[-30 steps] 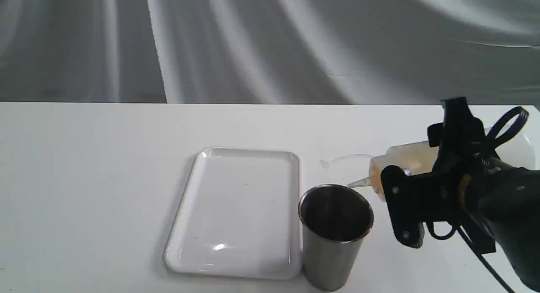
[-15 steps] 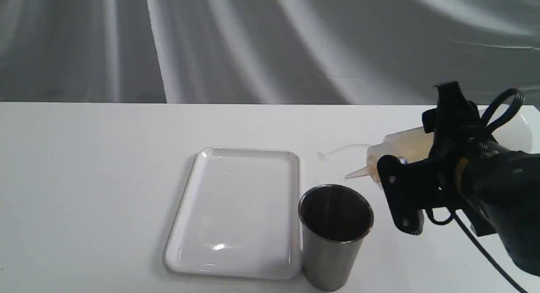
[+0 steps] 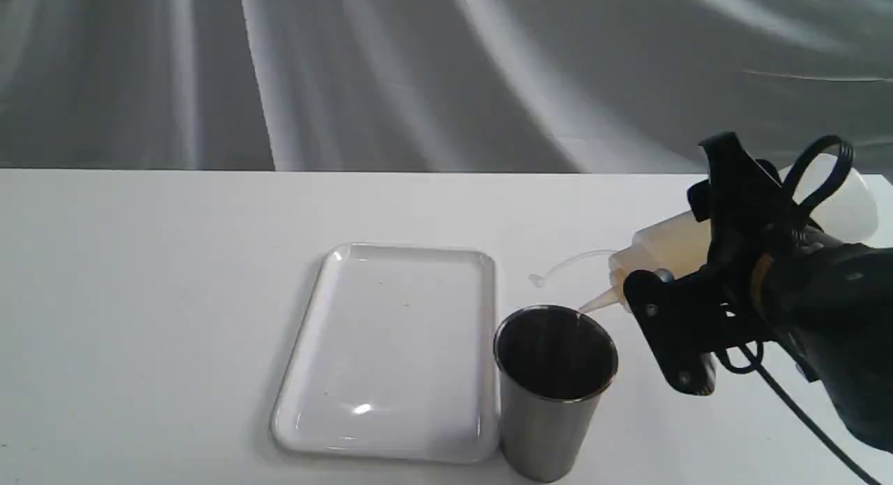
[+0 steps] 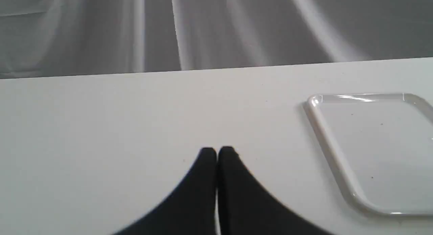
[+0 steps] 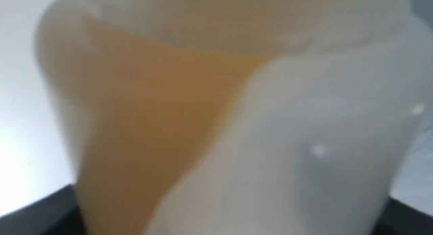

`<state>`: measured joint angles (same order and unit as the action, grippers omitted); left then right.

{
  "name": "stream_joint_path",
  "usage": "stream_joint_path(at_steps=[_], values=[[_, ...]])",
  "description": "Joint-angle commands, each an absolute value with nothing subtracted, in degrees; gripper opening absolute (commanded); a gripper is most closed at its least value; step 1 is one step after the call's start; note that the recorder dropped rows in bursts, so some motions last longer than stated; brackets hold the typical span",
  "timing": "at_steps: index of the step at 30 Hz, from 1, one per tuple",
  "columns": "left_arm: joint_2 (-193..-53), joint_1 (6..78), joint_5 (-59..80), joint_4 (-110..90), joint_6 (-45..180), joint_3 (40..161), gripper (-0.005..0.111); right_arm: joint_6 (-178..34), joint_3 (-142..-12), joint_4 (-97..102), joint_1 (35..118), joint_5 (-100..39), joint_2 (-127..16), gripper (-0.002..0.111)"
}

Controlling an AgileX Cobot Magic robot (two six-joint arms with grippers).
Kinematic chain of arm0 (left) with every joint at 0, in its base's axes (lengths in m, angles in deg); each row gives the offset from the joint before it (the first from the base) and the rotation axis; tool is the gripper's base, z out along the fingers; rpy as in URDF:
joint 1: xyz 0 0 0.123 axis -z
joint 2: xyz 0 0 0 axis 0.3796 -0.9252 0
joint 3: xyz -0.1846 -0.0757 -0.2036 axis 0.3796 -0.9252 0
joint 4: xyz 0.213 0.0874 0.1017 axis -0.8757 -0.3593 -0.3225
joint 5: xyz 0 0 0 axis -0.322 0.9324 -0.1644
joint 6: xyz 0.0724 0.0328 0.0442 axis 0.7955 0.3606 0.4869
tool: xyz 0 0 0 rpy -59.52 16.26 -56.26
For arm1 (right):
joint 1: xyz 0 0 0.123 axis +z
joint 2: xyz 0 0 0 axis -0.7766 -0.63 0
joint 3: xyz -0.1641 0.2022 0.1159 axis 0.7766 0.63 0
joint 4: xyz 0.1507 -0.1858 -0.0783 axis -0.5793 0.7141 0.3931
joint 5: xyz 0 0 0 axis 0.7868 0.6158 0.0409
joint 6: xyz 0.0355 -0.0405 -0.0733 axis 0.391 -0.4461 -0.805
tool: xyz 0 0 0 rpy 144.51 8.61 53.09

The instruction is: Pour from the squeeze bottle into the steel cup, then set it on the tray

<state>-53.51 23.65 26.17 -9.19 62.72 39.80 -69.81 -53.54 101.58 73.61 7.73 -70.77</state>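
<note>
Idling on the left, the left end effector (image 4: 216, 154) is sitting clenched, its two black fingers pressed together with nothing between them, high over the white tabletop (image 3: 139, 296) and well apart from the work. Moving right, the tray (image 3: 408, 248) is lying flat and unloaded, its long right edge just beside the steel cup (image 3: 544, 422), which is standing upright on the tabletop at the tray's near right corner. Further right, the squeeze bottle (image 3: 666, 244) is being held tipped well over, its nozzle (image 3: 596, 303) pointing down and reaching the cup's far rim, while the thin cap strap (image 3: 568, 263) is trailing loose towards the tray. The right end effector (image 3: 691, 262) is grasping the bottle around its body; the right wrist view is showing amber liquid (image 5: 145, 110) running towards the nozzle end.

The pouring step is under way, though a stream is too fine to make out. Next, the bottle is needing to be righted, carried left over the cup and set upright on the tray. The cup itself is standing in that path, so the bottle is going to need clearance above its rim; drips and the dangling strap are the likely nuisances.
</note>
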Motion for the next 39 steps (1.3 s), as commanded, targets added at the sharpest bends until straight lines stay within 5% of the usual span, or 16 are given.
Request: stream_joint_path(at_steps=[1, 39], values=[[-53.4, 23.6, 25.7, -9.1, 62.6, 39.5, 0.000, -70.1, -54.0, 102.5, 73.9, 8.8, -70.2, 0.002], [-53.4, 23.6, 25.7, -9.1, 62.4, 39.5, 0.000, -59.2, -54.0, 102.5, 73.9, 9.0, -70.2, 0.002]])
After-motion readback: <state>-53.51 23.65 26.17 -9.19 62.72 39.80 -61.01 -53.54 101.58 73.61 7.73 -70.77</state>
